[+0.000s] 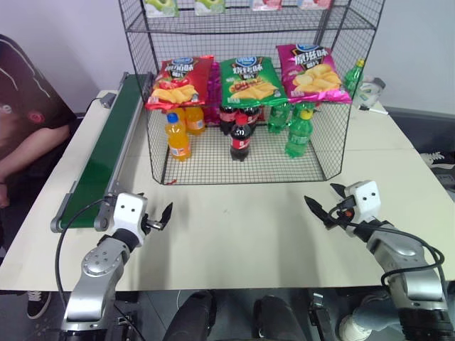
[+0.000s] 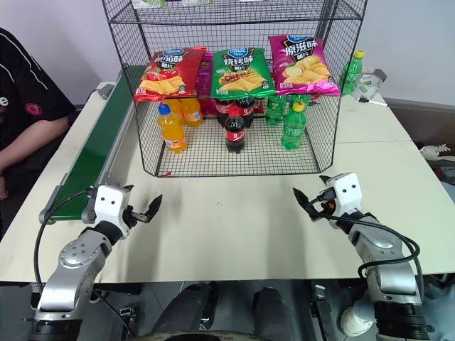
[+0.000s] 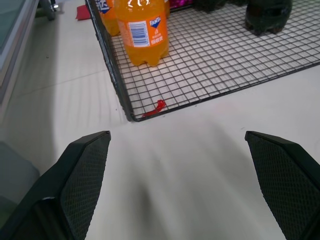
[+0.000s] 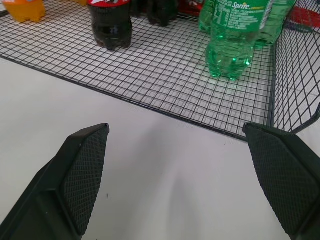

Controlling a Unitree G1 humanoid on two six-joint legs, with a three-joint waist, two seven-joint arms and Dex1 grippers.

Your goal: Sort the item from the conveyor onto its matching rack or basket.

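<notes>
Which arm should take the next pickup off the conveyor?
Left, probably. The left gripper hangs open beside the conveyor; the right gripper, also open, is across the table. No item on the belt yet.

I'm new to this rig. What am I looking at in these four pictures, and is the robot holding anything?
Two pictures come from the robot's head, looking down over its arms; two come from cameras on its wrists. The left gripper and right gripper are two-fingered claws, both open and empty, above a white table. On the left runs a green conveyor, with nothing on the belt. Ahead stands a black wire rack with snack bags hung across its front. Inside stand an orange soda bottle, cola bottle and green bottle.
</notes>
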